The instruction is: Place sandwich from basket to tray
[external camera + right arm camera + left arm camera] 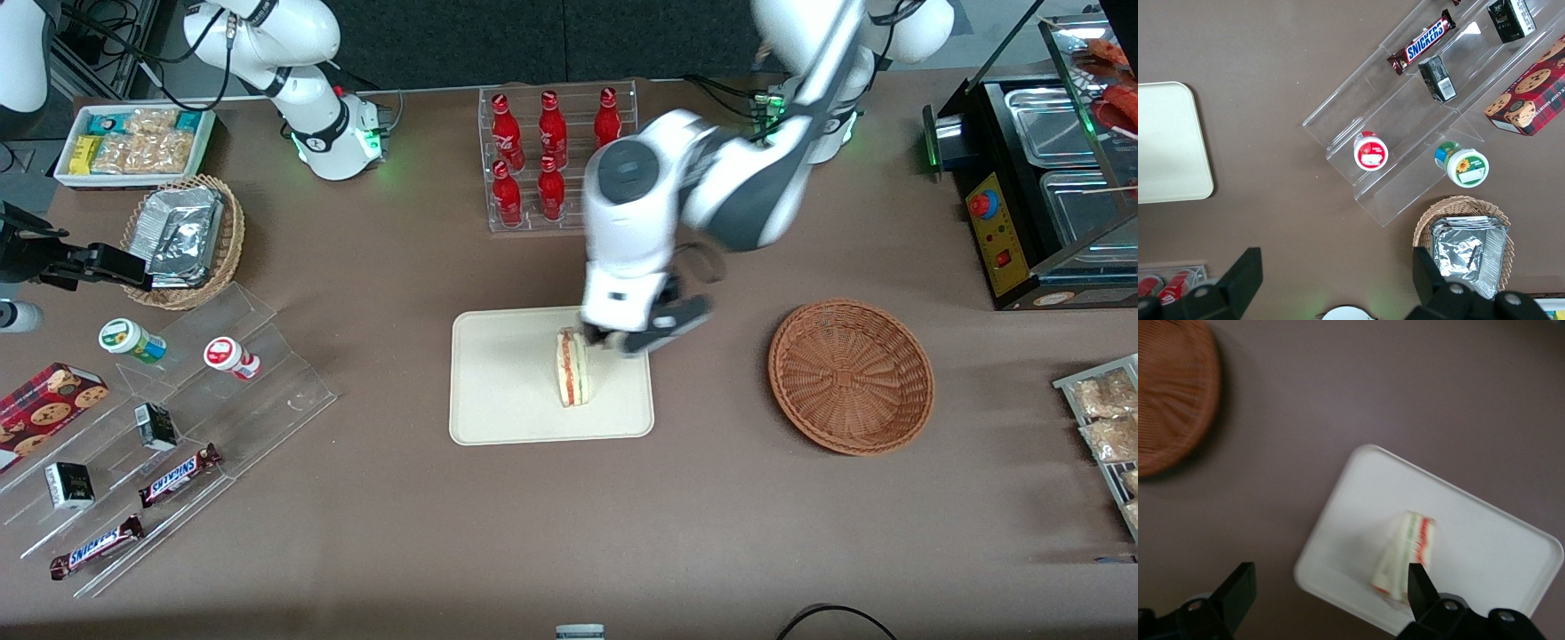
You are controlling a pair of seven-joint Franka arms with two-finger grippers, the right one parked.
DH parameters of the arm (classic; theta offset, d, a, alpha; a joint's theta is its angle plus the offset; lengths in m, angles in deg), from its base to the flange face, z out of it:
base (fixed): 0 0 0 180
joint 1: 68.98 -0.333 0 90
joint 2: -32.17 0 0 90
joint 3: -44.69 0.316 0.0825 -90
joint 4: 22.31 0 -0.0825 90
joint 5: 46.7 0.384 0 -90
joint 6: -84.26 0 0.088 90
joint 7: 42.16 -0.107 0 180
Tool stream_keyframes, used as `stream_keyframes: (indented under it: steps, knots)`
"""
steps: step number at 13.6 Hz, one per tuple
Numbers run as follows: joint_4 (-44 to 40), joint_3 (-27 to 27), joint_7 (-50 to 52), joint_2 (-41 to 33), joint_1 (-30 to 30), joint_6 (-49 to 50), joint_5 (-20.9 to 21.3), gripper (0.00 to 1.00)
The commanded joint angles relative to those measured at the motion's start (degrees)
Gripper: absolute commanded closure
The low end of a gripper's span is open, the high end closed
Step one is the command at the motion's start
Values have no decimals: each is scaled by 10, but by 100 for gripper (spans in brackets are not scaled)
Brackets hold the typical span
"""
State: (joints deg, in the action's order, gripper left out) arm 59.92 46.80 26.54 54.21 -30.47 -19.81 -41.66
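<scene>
I'm seeing the basket point(851, 376) lying well apart from the gripper point(1328, 587), nothing blocking. Jaws are hanging wide open, gripping nothing; sandwich point(1405, 556) is sitting on the tray point(1498, 540) just below one finger.

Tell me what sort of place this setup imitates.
Probably a mock snack counter: red soda bottles in a rack, Snickers bars on a clear display. The open gripper hovers above the sandwich on the tray.

We are seeing the sandwich point(573, 368) point(1407, 551) standing on edge on the cream tray point(507, 391) point(1485, 540) — filling stripes facing up. The brown wicker basket point(851, 375) point(1171, 393) is sitting empty, well apart — toward the working arm's end.
</scene>
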Motion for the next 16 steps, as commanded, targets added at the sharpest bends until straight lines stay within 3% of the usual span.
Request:
stream_keyframes:
  steps: [1,5,11,16]
  knots:
    - [31,-5,-63,-96,-57,99,-3,0]
    - [56,-5,-238,-182,-156,182,-25,0]
    - [151,-5,-503,-273,-284,185,-42,0]
    - [179,-3,-616,-311,-358,184,-44,0]
